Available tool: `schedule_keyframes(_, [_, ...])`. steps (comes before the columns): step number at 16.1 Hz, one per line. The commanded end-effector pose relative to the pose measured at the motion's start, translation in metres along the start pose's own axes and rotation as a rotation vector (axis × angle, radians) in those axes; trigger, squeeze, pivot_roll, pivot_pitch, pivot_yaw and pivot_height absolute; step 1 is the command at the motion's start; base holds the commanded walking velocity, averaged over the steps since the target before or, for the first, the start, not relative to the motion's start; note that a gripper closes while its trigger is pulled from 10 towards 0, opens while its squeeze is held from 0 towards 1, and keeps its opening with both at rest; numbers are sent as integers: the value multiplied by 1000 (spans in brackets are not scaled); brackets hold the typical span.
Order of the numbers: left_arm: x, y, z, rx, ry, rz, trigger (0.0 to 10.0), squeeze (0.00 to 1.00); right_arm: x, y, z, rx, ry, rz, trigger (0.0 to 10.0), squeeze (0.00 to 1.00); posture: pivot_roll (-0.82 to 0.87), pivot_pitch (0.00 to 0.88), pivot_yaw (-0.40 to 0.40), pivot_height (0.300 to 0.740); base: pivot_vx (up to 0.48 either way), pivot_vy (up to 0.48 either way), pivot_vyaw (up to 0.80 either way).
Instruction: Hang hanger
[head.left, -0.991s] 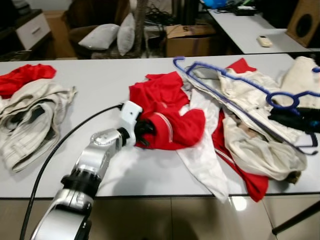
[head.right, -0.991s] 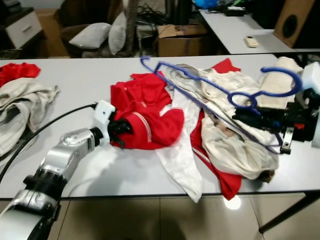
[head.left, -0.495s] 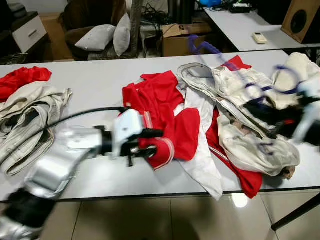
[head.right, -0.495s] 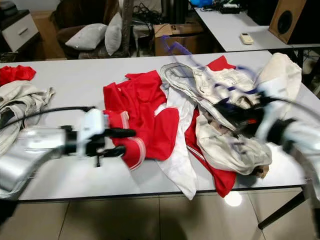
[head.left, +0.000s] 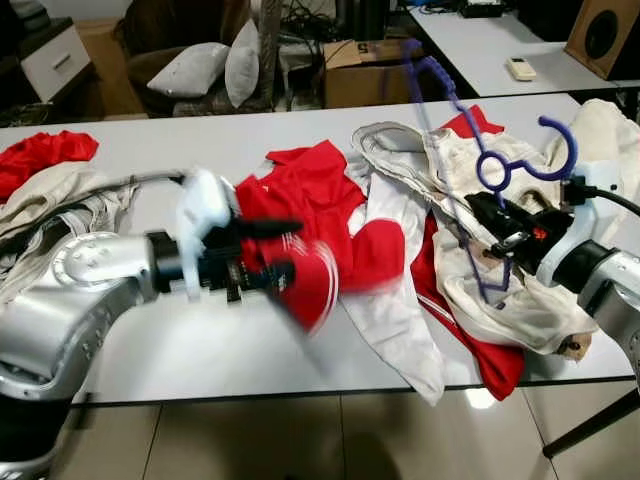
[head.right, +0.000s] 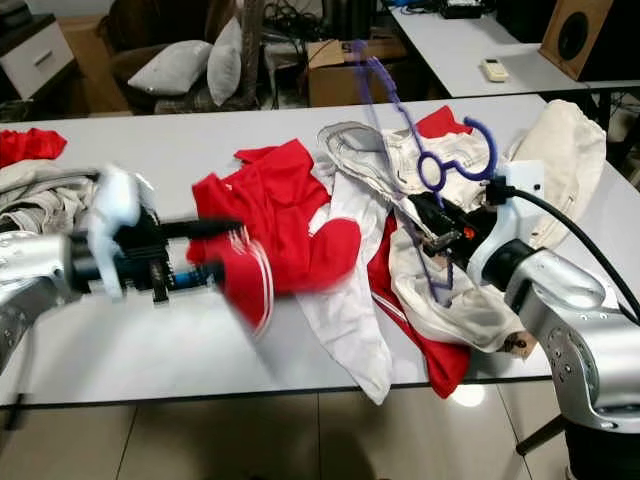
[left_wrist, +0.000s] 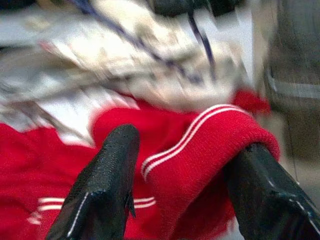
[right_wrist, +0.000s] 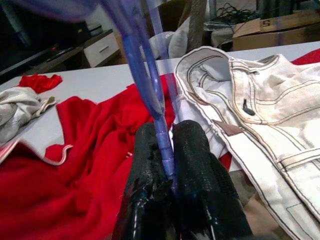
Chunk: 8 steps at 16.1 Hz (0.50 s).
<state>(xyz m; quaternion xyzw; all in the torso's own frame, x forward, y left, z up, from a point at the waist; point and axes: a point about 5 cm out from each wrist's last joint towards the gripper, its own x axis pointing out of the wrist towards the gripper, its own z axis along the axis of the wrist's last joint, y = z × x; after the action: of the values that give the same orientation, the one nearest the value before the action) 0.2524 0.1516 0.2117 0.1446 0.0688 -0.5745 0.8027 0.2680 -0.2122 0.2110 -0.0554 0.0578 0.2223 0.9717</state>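
- The white table (head.left: 200, 150) runs the full width of the scene and carries clothes from end to end.
- A cream garment (head.left: 470, 170) lies heaped toward the table's right end, with a white cloth (head.left: 395, 290) draped over the front edge.
- A red jacket (head.left: 320, 190) is spread at the middle of the table; its striped cuff (left_wrist: 200, 150) is lifted clear of the surface.
- More cream and red clothes (head.left: 50, 180) sit at the left end.
- The left gripper (head.left: 275, 250) has its two fingers (left_wrist: 105, 185) spread, with the red cuff lying between them.
- The right gripper (right_wrist: 167, 170) is clamped on the thin bar of the blue hanger (head.left: 480, 170), which stands tilted above the cream garment, one shoulder end uppermost.
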Motion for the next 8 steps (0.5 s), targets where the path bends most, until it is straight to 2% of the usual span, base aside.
schedule_keyframes(1, [5, -8, -11, 20, 96, -38, 10000, 0, -1, 5, 6, 9, -29, 10, 10000, 0, -53, 0, 94, 740, 0, 0, 0])
schedule_keyframes(2, [11, -13, -29, 72, 248, -84, 10000, 0, 1, 8, 5, 24, -34, 5, 10000, 0, -52, 0, 96, 740, 0, 0, 0])
schedule_keyframes(3, [18, -16, -36, 70, 266, -97, 10000, 55, 2, 15, 5, 58, -37, 19, 10000, 0, -60, 0, 103, 740, 0, 0, 0])
schedule_keyframes(4, [24, -15, -32, 37, 217, -83, 10000, 1000, 2, 19, 6, 64, -40, 24, 10000, 0, -60, 0, 103, 740, 0, 0, 0])
schedule_keyframes(6, [23, -11, -24, 13, 171, -81, 10000, 1000, 3, 24, 6, 69, -40, 30, 10000, 0, -64, 0, 107, 740, 0, 0, 0])
schedule_keyframes(8, [3, -15, -29, -33, 242, -170, 10000, 1000, 3, 27, -3, 61, 4, 23, 10000, 0, -51, 0, 103, 740, 0, 0, 0])
